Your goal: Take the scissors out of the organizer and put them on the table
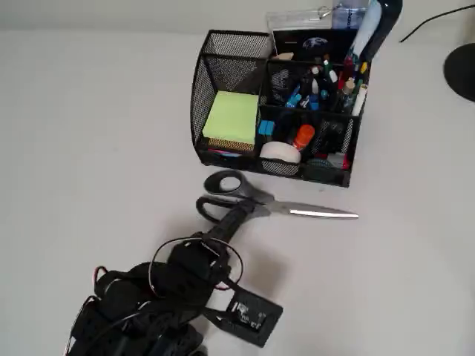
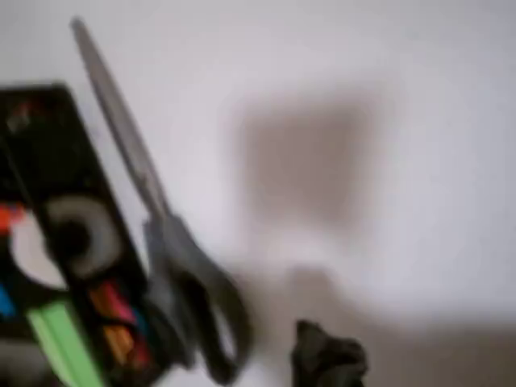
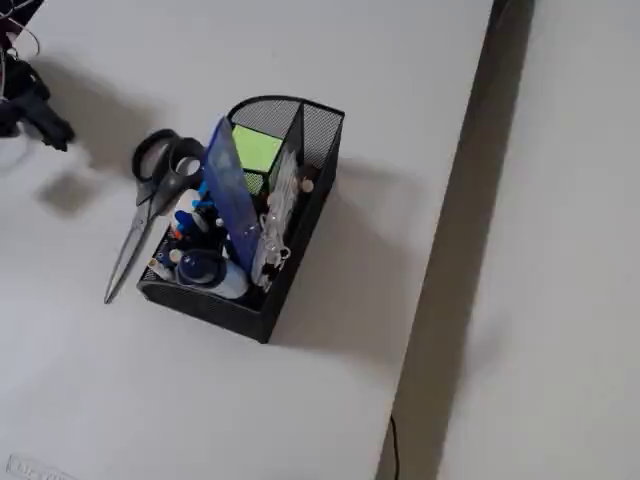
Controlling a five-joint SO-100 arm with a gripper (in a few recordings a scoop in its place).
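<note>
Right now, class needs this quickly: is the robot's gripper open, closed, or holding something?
Gripper: cannot be told whether open or closed; it sits by the handles of the scissors, which lie flat on the table.

Pale floor [image 3: 560,250] beside; soft, even light.

The overhead view looks down on the table [image 1: 89,111] from the arm's side, facing the organizer [image 1: 276,104] front. The wrist view sits low and close, blurred, catching the scissors [image 2: 161,234] beside the organizer's edge. The fixed view looks steeply down from behind the organizer; all three share scissors and organizer
</note>
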